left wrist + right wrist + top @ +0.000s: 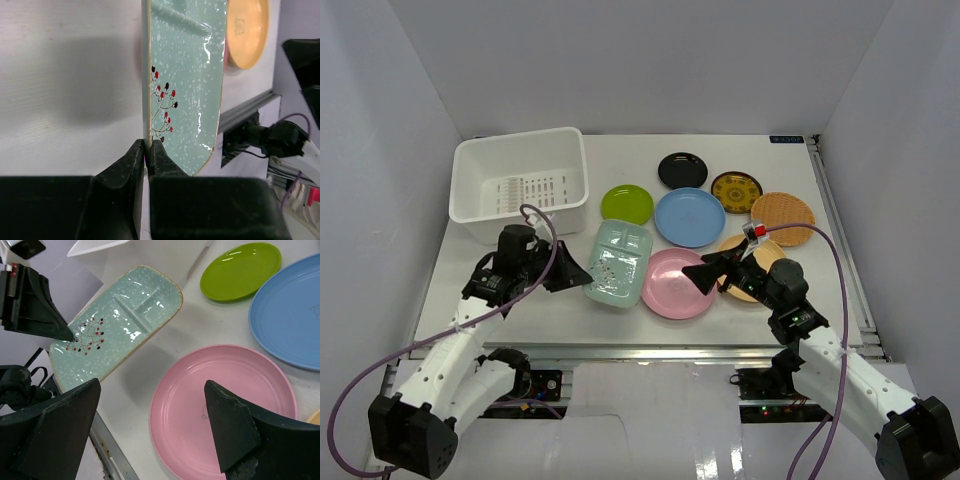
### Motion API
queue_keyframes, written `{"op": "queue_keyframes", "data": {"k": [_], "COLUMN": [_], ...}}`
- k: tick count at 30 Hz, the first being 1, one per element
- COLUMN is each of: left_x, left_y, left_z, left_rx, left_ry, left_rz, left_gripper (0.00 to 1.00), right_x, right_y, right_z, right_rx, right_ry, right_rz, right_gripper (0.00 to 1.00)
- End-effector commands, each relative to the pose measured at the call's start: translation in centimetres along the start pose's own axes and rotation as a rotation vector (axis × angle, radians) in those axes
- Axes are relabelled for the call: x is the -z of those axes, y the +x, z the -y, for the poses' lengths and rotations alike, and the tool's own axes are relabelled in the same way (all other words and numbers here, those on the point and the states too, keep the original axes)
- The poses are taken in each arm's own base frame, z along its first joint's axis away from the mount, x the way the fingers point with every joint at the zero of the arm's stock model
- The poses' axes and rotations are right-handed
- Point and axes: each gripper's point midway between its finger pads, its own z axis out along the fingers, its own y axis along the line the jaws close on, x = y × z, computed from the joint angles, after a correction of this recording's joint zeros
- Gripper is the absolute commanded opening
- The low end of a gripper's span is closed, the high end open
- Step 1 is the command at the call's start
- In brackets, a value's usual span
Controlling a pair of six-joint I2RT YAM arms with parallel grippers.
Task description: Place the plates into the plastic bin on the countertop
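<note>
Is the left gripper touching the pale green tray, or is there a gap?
Touching. In the left wrist view the left gripper has both fingertips pinched on the rim of the pale green tray, with no gap visible.

The right arm point(782, 285) hides most of the tan plate point(733, 243). The left wrist view's top edge cuts off the pale green tray point(185, 75); the right wrist view crops the blue plate point(290, 315) and white bin point(150, 252).
</note>
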Motion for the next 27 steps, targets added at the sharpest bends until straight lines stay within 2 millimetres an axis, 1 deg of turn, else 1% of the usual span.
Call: {"op": "queue_keyframes", "data": {"k": [1, 3, 4, 6, 7, 8, 9, 10, 11, 14, 15, 16, 17, 18, 20, 21, 23, 27], "left_x": [4.3, 5.3, 6.1, 6.3, 6.9, 5.9, 5.7, 5.3, 5.2, 5.5, 6.2, 6.6, 6.5, 7.2, 7.6, 8.4, 9.1, 9.1], "left_y": [-5.3, -7.1, -9.3, -11.4, -13.0, -14.4, -15.3, -17.1, -18.0, -21.3, -22.7, -23.5, -23.9, -24.7, -25.5, -26.2, -27.2, -28.3], "left_z": [9.6, 11.0, 11.9, 12.0, 12.4, 11.0, 10.6, 9.7, 9.2, 6.4, 4.6, 3.6, 2.2, 0.3, -1.3, -3.3, -4.3, -4.4], "left_rx": [-0.183, -0.204, -0.212, -0.193, -0.191, -0.154, -0.145, -0.122, -0.114, -0.059, -0.028, -0.012, 0.012, 0.042, 0.051, 0.076, 0.086, 0.101], "left_ry": [0.335, 0.345, 0.324, 0.274, 0.25, 0.165, 0.136, 0.075, 0.05, -0.051, -0.091, -0.113, -0.145, -0.183, -0.222, -0.267, -0.29, -0.262], "left_rz": [0.163, 0.214, 0.283, 0.349, 0.397, 0.421, 0.44, 0.482, 0.509, 0.61, 0.65, 0.676, 0.684, 0.711, 0.739, 0.764, 0.788, 0.811], "left_gripper": [0.0, 0.0, 0.0, 0.0, 0.0, 0.0, 0.0, 0.0, 0.0, 0.0, 0.0, 0.0, 0.0, 0.0, 0.0, 0.0, 0.0, 0.0], "right_x": [-0.4, -0.5, -0.5, -0.6, -0.6, -0.6, -0.5, -0.5, -0.5, -0.2, -0.1, 0.0, 0.0, 0.1, 0.1, 0.1, 0.1, -0.1], "right_y": [-2.3, -2.4, -2.3, -2.3, -2.2, -2.2, -2.3, -2.2, -2.2, -2.3, -2.3, -2.2, -2.2, -2.1, -1.9, -1.8, -1.4, -1.1], "right_z": [-0.6, -0.5, -0.5, -0.6, -0.6, -0.7, -0.7, -0.7, -0.8, -0.8, -0.7, -0.7, -0.8, -0.8, -0.8, -0.8, -0.8, -0.7], "right_rx": [0.048, 0.046, 0.047, 0.047, 0.045, 0.045, 0.045, 0.044, 0.045, 0.053, 0.053, 0.053, 0.053, 0.053, 0.053, 0.048, 0.042, 0.031], "right_ry": [0.001, 0.007, 0.005, -0.001, -0.003, -0.003, -0.002, -0.005, -0.006, 0.002, 0.007, 0.007, 0.002, 0.0, 0.002, 0.0, -0.013, -0.014], "right_rz": [0.052, 0.048, 0.045, 0.04, 0.034, 0.034, 0.035, 0.033, 0.032, 0.032, 0.035, 0.035, 0.037, 0.032, 0.028, 0.026, 0.019, 0.005], "right_gripper": [0.9, 0.9, 0.9, 0.9, 0.9, 0.9, 0.9, 0.9, 0.9, 0.9, 0.9, 0.9, 0.9, 0.9, 0.9, 0.9, 0.9, 0.9]}}
